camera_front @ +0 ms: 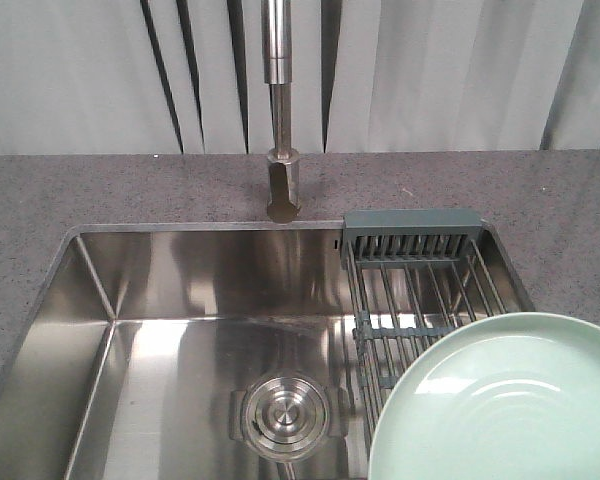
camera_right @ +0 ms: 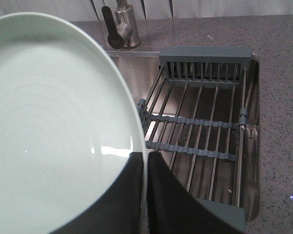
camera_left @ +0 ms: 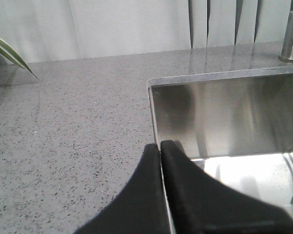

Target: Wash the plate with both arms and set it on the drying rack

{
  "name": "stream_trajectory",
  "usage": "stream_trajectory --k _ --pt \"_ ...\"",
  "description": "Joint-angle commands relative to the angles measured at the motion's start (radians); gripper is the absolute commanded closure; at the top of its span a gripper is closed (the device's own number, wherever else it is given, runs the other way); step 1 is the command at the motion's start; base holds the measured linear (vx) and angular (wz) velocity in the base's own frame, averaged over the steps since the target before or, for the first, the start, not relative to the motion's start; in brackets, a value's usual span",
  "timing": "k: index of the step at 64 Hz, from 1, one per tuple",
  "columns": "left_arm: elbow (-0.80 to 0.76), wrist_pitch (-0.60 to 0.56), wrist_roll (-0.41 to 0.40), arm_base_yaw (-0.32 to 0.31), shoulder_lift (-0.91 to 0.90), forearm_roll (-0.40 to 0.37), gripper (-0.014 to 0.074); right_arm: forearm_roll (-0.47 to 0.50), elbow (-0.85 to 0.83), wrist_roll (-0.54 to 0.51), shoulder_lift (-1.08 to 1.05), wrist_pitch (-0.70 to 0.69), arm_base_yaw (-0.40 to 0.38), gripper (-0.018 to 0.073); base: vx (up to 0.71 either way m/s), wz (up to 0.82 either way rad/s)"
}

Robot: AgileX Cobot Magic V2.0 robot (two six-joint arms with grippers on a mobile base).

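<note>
The pale mint-green plate (camera_front: 505,400) is held over the right part of the sink, above the near end of the drying rack (camera_front: 420,275). In the right wrist view my right gripper (camera_right: 145,158) is shut on the plate's (camera_right: 53,122) rim, one finger over the plate's face and one outside it. The drying rack (camera_right: 200,136) lies to its right and behind. My left gripper (camera_left: 160,146) is shut and empty, hovering over the sink's left front corner edge. Neither arm shows in the front view.
The steel sink (camera_front: 180,330) has a round drain (camera_front: 285,415) in its floor. A steel faucet (camera_front: 280,120) stands behind it on the grey speckled counter (camera_front: 100,190). Grey curtains hang at the back. A plant leaf (camera_left: 10,53) shows at far left.
</note>
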Motion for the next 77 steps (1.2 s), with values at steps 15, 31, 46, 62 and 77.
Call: stream_trajectory --k 15,31,46,62,77 --pt "-0.024 -0.073 -0.008 -0.001 -0.015 -0.002 0.0603 0.007 -0.023 0.000 0.012 -0.074 -0.004 0.0561 0.00 0.00" --pt "-0.024 -0.073 -0.008 -0.001 -0.015 -0.002 0.0603 0.007 -0.023 0.000 0.012 -0.074 -0.004 0.0561 0.00 0.00" --pt "-0.024 -0.073 -0.008 -0.001 -0.015 -0.002 0.0603 0.007 -0.023 0.000 0.012 -0.074 -0.004 0.0561 0.00 0.00" --pt "-0.024 -0.073 -0.008 -0.001 -0.015 -0.002 0.0603 0.007 -0.023 0.000 0.012 -0.074 -0.004 0.0561 0.00 0.00" --pt "-0.024 -0.073 -0.008 -0.001 -0.015 -0.002 0.0603 0.007 -0.023 0.000 0.012 -0.074 -0.004 0.0561 0.00 0.00"
